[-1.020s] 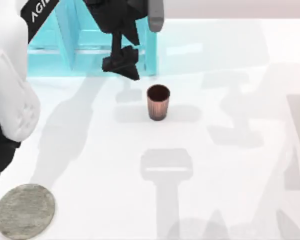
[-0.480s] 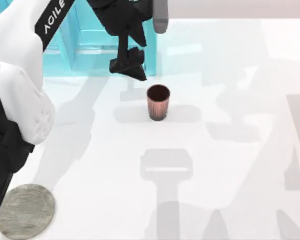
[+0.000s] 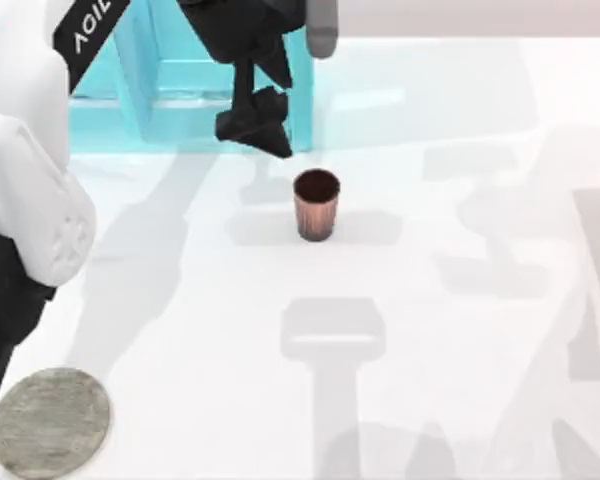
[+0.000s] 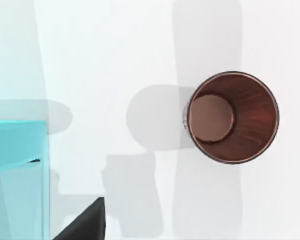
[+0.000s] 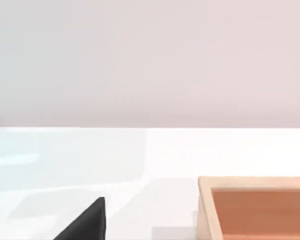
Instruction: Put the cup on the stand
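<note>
Left gripper (image 3: 255,128): hovers above the table beside the turquoise shelf (image 3: 185,100), just behind the cup (image 3: 316,204); whether its jaws are parted or closed cannot be told.
Cup: upright, mid-table, nothing touching it.
Stand (image 3: 48,421): grey disc at the near left corner, well apart from the cup.
Doing it well: centre the jaws over the rim, descend straight, grip the ribbed wall squarely; probably best kept clear of the shelf.
Left wrist view: cup's (image 4: 232,117) open mouth and inner base.
Right wrist view: a wooden tray (image 5: 255,207) on the table.
</note>
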Robot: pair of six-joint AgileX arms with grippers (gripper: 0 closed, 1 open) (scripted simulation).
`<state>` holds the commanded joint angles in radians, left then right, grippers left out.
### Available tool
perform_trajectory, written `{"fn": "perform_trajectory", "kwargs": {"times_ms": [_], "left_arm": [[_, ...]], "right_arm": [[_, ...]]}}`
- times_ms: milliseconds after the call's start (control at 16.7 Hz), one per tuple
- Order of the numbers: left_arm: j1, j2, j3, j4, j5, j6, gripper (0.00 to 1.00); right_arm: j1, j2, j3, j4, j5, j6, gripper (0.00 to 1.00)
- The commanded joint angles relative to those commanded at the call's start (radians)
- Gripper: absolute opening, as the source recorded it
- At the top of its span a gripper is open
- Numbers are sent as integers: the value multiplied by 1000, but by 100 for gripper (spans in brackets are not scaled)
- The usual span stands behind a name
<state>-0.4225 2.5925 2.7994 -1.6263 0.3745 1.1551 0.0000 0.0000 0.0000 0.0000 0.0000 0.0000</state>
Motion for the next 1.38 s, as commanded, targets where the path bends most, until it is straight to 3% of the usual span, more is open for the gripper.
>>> {"fn": "perform_trajectory", "kwargs": {"times_ms": [300,600,840,1140,1380], "left_arm": [[-25,-138,-216,96,-6,-30,100],[-69,-87,-403,330,-9,-63,100],[-62,-1,-451,471,-9,-64,100],[-58,7,-448,483,-9,-62,100],[-58,7,-448,483,-9,-62,70]], "right_arm": [[0,0,0,0,0,0,100],[0,0,0,0,0,0,100],[0,0,0,0,0,0,100],[0,0,0,0,0,0,100],[0,0,0,0,0,0,100]]}}
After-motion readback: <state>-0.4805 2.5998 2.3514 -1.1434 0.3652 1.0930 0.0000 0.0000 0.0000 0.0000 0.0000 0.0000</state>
